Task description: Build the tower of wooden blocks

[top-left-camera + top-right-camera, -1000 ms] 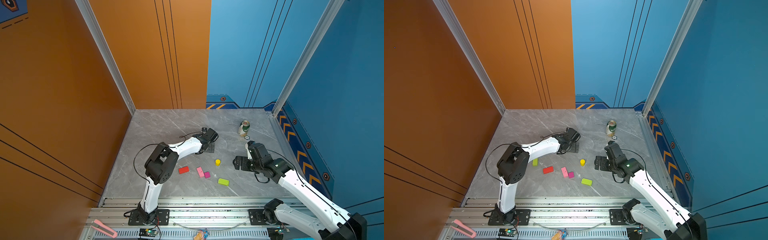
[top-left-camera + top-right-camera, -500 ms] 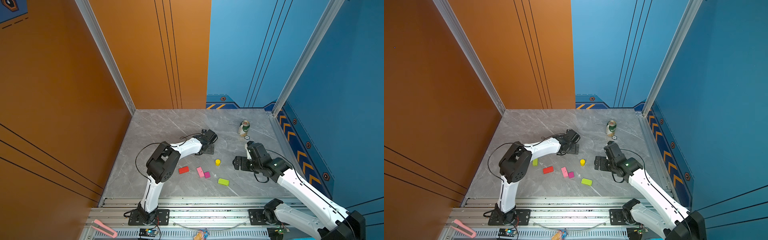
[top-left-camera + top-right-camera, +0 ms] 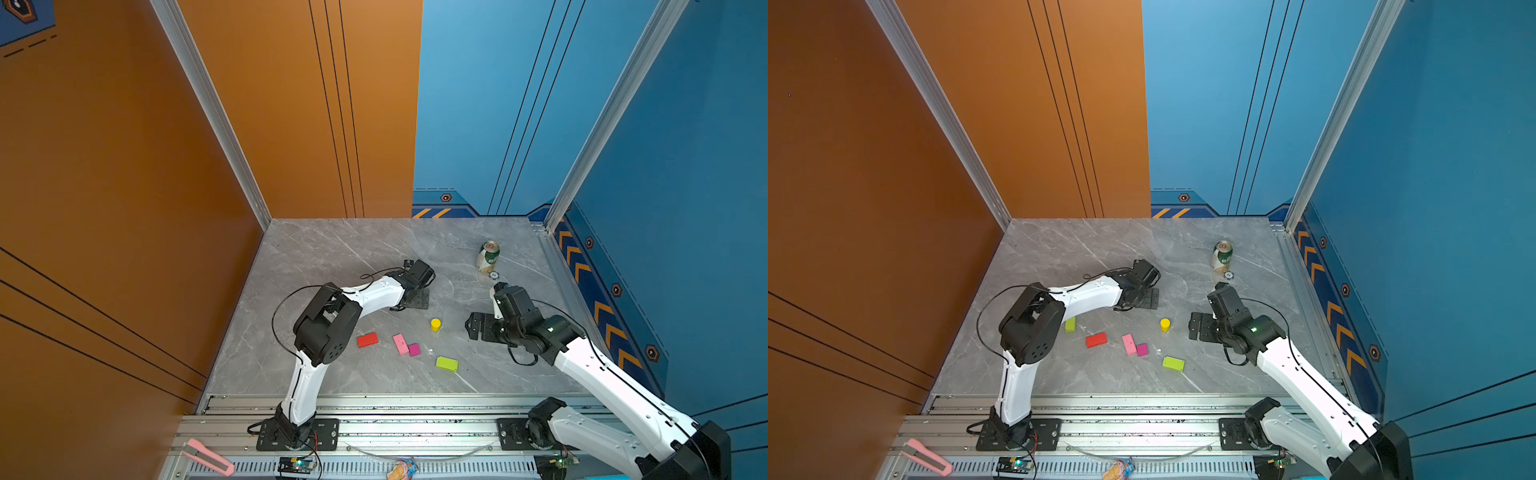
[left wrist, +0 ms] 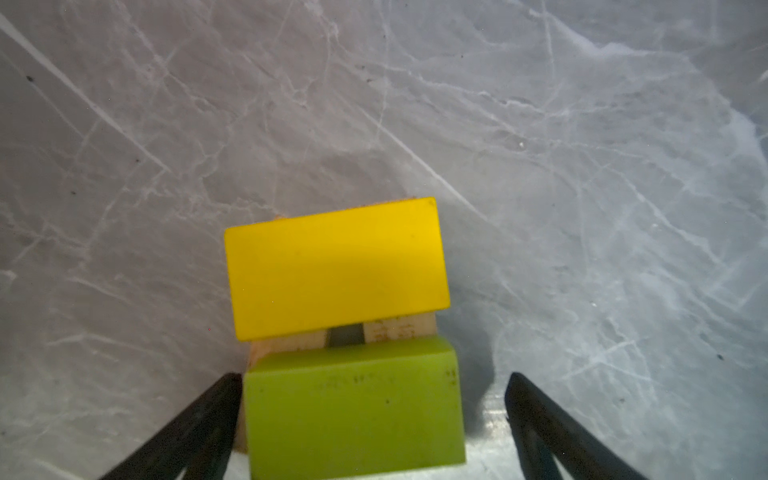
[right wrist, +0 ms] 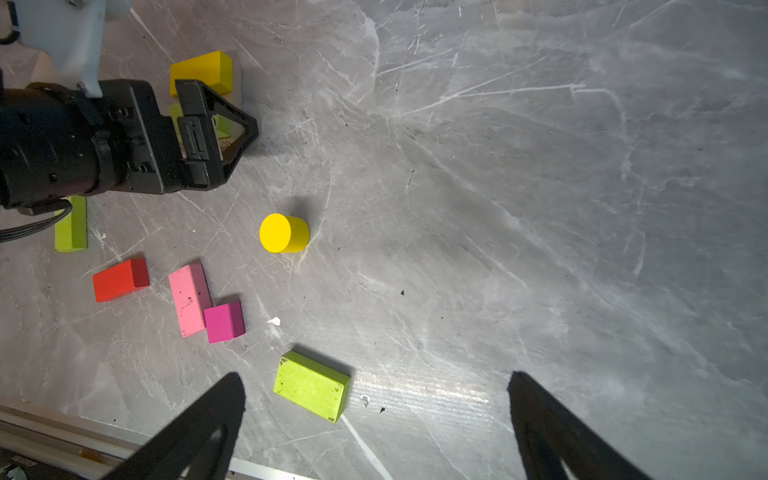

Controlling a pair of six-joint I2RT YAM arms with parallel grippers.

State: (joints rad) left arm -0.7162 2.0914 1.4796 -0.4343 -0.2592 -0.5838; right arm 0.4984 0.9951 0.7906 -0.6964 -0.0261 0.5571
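Left end effector: spread wide and empty, poised low over the tower. One finger was just beside the lime-green slab; the other stood apart from it.
Tower: at mid-counter, directly beneath the left end effector, which hid it in both top views. Two tan bars lay lowest, with a yellow slab and the lime-green slab side by side across them.
Right end effector: spread wide and empty, above bare counter, right of the loose blocks.
Loose blocks: a yellow cylinder, a red block, a pink rectangle touching a magenta cube, a loose lime-green block, and a lime-green bar by the left arm's elbow.
Deciding relation: the loose lime-green block lay just near and left of the right end effector, closer to it than any other piece.
Long axis: roughly left to right, slanted. It ran close to the line between the right fingers, so a pinch across the narrow sides likely called for a wrist turn.
Nearer arm: the right.
Carry direction: far and left, toward the tower.
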